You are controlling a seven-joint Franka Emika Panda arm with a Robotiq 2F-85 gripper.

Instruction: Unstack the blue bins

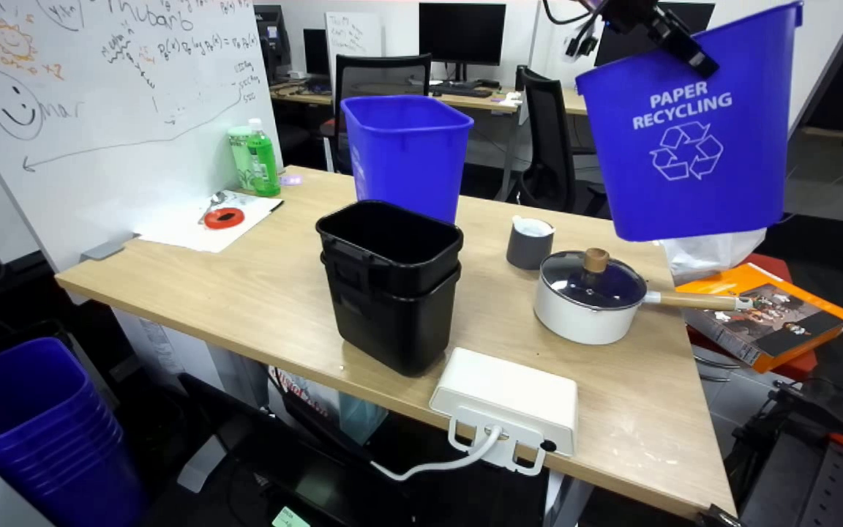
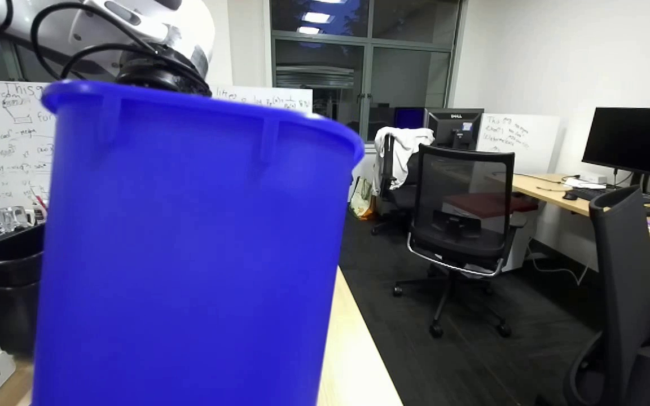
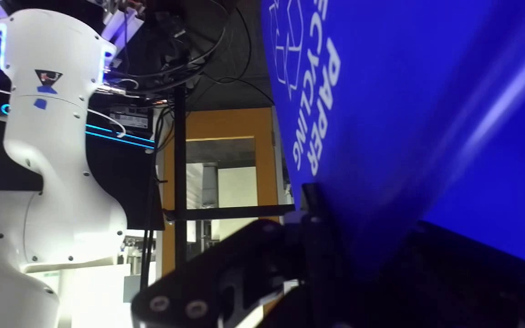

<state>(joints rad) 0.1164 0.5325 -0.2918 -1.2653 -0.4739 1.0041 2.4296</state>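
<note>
A blue bin [image 1: 699, 168] with white "PAPER RECYCLING" text and logo hangs tilted in the air over the right end of the table in an exterior view. My gripper [image 1: 705, 62] is shut on its upper rim, one finger showing on the printed outside wall. The held bin [image 2: 195, 242] also fills much of an exterior view, hiding the gripper there. In the wrist view the bin [image 3: 381, 91] spreads over the right side, between the dark fingers [image 3: 362, 214]. The other blue bin [image 1: 410, 154] stands upright on the table, apart from the held one, its lower part hidden behind the black bin.
Black nested bins [image 1: 392, 315] stand mid-table. A white lidded pot [image 1: 586, 318], a grey cup [image 1: 529, 245] and a white box with a cable [image 1: 509, 395] are near. A whiteboard [image 1: 121, 146] borders the table. Several more blue bins [image 1: 48, 439] are nested on the floor.
</note>
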